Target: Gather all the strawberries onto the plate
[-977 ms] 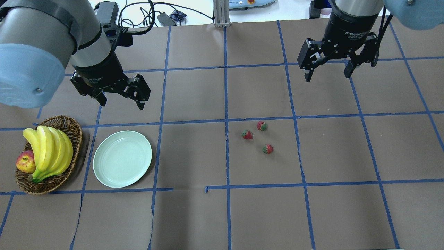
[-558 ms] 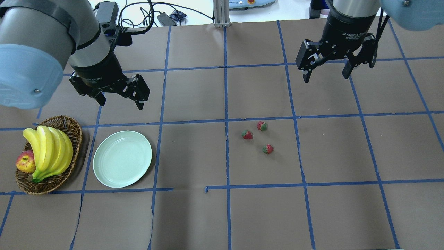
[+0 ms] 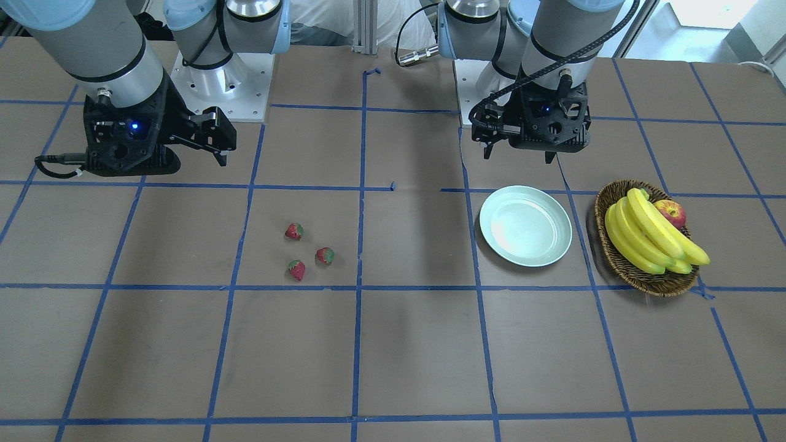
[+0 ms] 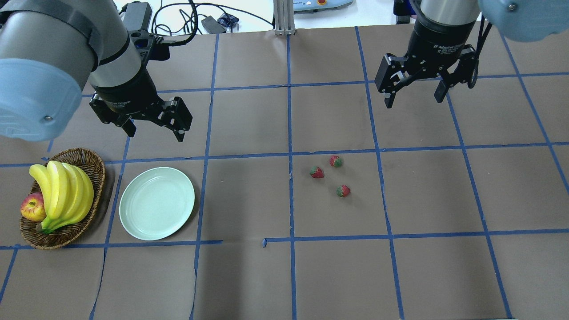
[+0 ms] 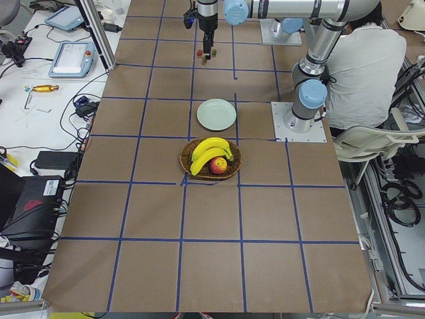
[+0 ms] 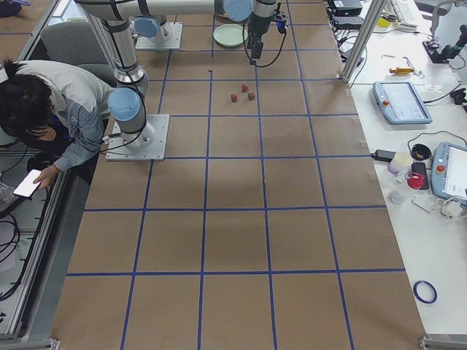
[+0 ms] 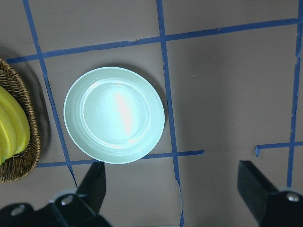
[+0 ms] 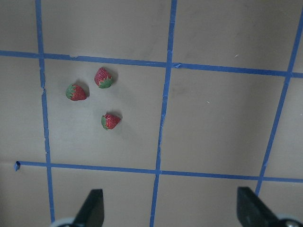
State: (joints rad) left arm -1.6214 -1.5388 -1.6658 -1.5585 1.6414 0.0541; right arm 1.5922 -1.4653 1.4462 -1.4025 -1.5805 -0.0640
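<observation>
Lying in a loose triangle on the bench (image 4: pixel 249 275), the three strawberries sit just right of the centre tape line in the overhead view. One strawberry (image 4: pixel 317 172) is nearest that line. A second strawberry (image 4: pixel 336 161) lies just beyond it, farther from the robot, and a third strawberry (image 4: pixel 343 191) lies closer to the robot. None touches another, and all are well apart from the plate (image 4: pixel 157 203). The plate rests on the robot's left side, just beside a basket (image 4: pixel 98 173) that holds bananas (image 4: pixel 62 195) and an apple (image 4: pixel 32 208). The left gripper (image 4: pixel 156 134) hangs above the bench past the plate's far edge, its jaws spread wide and holding nothing; its wrist camera looks straight down on the plate. The right gripper (image 4: pixel 414 101) hovers over the bench with jaws equally wide and nothing between them, off to the right of the strawberries. Its wrist view shows all three strawberries ahead of the fingers (image 8: pixel 92 208).
</observation>
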